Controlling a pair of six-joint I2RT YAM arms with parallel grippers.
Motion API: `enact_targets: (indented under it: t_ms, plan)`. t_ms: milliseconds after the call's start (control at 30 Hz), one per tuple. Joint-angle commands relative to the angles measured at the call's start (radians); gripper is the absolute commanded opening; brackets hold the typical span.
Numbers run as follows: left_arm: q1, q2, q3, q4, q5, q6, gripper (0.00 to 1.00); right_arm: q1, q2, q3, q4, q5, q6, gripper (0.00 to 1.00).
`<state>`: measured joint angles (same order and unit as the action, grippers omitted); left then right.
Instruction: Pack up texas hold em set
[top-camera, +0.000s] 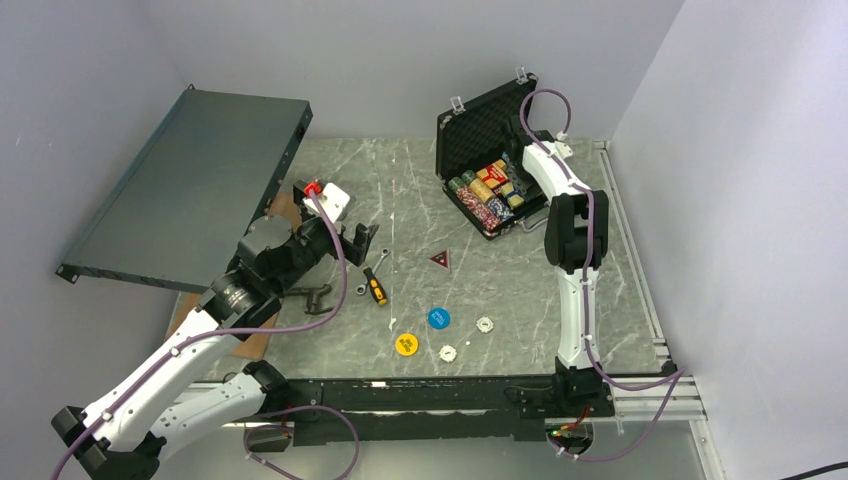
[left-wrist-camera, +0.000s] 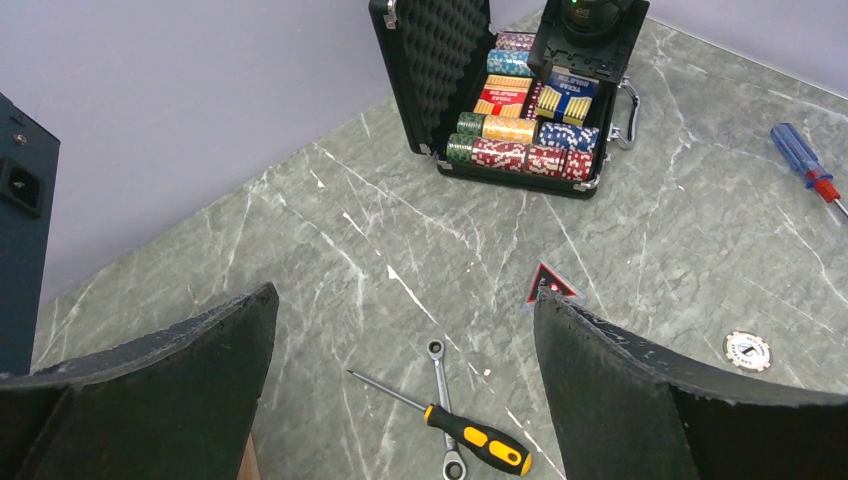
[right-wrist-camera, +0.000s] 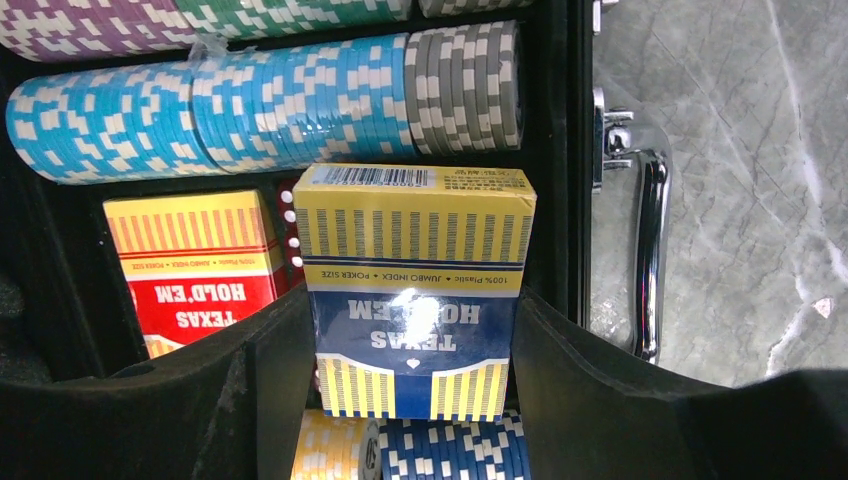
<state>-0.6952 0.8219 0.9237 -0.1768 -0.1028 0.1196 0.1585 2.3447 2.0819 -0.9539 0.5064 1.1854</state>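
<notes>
The black briefcase (top-camera: 478, 118) stands open at the back right, with rows of poker chips (top-camera: 488, 198) in its tray. My right gripper (right-wrist-camera: 410, 310) is inside the case, shut on a blue and yellow card deck (right-wrist-camera: 415, 250). The deck lies flat beside a red deck (right-wrist-camera: 190, 260), below light-blue chips (right-wrist-camera: 200, 110). The yellow button (top-camera: 405, 343), the blue button (top-camera: 438, 317) and two white buttons (top-camera: 485, 324) lie on the table near the front. My left gripper (left-wrist-camera: 402, 295) is open and empty, above the table left of centre.
A yellow-handled screwdriver (left-wrist-camera: 478, 438) crosses a wrench (left-wrist-camera: 440, 370) below my left gripper. A red triangle marker (top-camera: 440, 259) lies mid-table. A dark-grey metal panel (top-camera: 190, 185) leans at the back left. A blue-handled screwdriver (left-wrist-camera: 800, 160) lies to the right. The case handle (right-wrist-camera: 650, 250) faces the right wall.
</notes>
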Motion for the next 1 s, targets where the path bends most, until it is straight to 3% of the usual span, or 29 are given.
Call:
enact_targets:
  t_ms: [0, 200, 300, 467, 600, 767, 867, 967]
  plan:
    - [-0.005, 0.002, 0.018, 0.028, 0.007, 0.015, 0.99, -0.002, 0.001, 0.033, -0.03, -0.006, 0.05, 0.55]
    - [-0.005, 0.0, 0.018, 0.028, 0.007, 0.014, 0.99, -0.002, -0.013, 0.01, -0.055, -0.022, 0.084, 0.56]
    - [-0.006, 0.0, 0.019, 0.028, 0.012, 0.011, 0.99, -0.001, -0.03, -0.016, -0.045, -0.032, 0.075, 0.61]
    - [-0.005, -0.001, 0.02, 0.028, 0.013, 0.011, 0.99, 0.002, -0.073, -0.058, -0.038, -0.024, 0.037, 0.87]
    - [-0.006, -0.002, 0.02, 0.028, 0.016, 0.01, 0.99, 0.001, -0.149, -0.133, 0.015, -0.02, -0.028, 0.98]
    - [-0.005, 0.001, 0.021, 0.026, 0.023, 0.007, 0.99, 0.0, -0.252, -0.246, 0.142, -0.003, -0.173, 0.98]
    - [-0.007, 0.003, 0.023, 0.025, 0.03, 0.003, 0.99, -0.002, -0.309, -0.341, 0.297, 0.012, -0.314, 0.9]
    - [-0.006, 0.005, 0.023, 0.025, 0.028, 0.004, 0.99, -0.002, -0.333, -0.387, 0.438, 0.015, -0.475, 0.87]
